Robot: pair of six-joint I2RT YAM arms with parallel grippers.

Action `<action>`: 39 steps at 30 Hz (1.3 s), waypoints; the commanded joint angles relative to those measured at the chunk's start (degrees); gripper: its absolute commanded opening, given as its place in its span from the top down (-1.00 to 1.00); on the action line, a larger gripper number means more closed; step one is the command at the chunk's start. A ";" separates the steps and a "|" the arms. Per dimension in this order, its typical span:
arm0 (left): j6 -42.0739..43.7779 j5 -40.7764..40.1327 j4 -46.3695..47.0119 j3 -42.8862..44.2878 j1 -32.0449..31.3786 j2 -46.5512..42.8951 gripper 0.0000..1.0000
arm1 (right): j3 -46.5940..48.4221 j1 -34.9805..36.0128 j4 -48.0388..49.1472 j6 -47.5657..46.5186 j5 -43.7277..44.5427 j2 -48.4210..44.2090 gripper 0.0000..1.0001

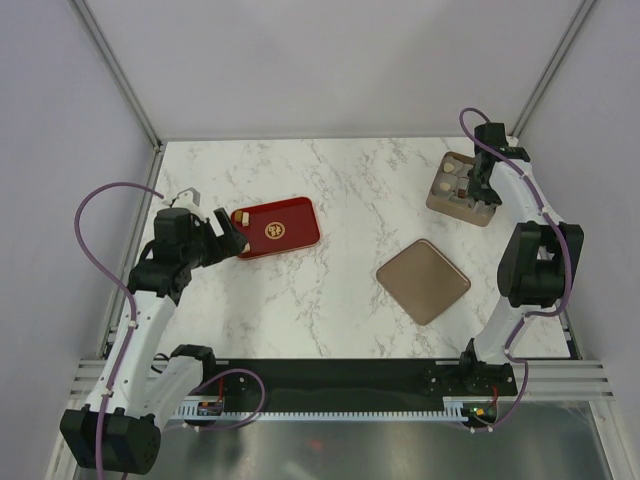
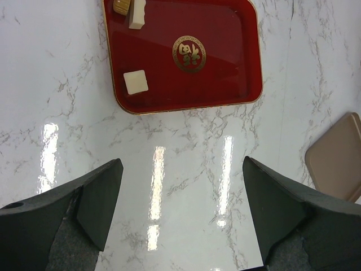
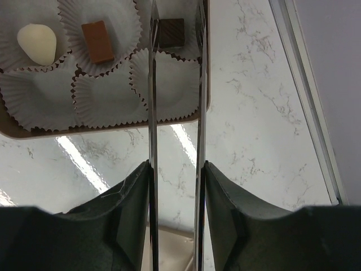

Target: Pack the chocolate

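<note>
Left claw [image 2: 181, 161]: wide open and empty. It hangs over the bare desk [image 2: 67, 113], just short of the red tray [image 2: 225, 51].
Right claw [image 3: 176, 10]: thin blades slightly parted, straddling the dark chocolate [image 3: 171, 32]. A gap shows on one side, so the piece reads as not clamped.
Box [image 3: 17, 130]: at the far right of the desk, lined with fluted paper cups [image 3: 107, 96]. At least four cups are filled: two white chocolates [image 3: 36, 43], brown chocolate [image 3: 97, 41] and the dark chocolate. The other cups in view are empty.
Tray stock: a cream square [image 2: 136, 82] sits near one edge. A cream bar [image 2: 137, 14] and a tan piece [image 2: 120, 4] sit together at a corner.
Lid [image 1: 423, 281]: flat on the desk between tray and box, apart from both.
Handling: judged light, rigid and smooth-sided — brittle at the corners and likely to slip or mark under a hard squeeze.
Grasp point: two opposite flat sides, low on the piece, with light force.
Risk: the paper cups look flimsy and may lift with the blades.
</note>
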 commanded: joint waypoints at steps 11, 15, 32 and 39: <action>1.72 1.12 1.04 1.75 -0.19 0.64 -0.90 | 5.91 4.94 1.37 -0.34 0.18 -2.86 0.04; 1.99 0.95 1.13 2.02 -0.19 0.39 -0.89 | 7.41 11.44 1.45 -1.04 -1.15 -1.98 0.04; 1.55 -0.19 3.06 0.96 -0.11 -7.70 -0.90 | 7.94 42.04 16.65 -0.87 -18.36 2.49 0.03; 1.29 -3.36 3.15 0.43 -0.11 -11.22 -0.90 | 7.15 49.34 21.75 0.72 -25.05 4.70 0.02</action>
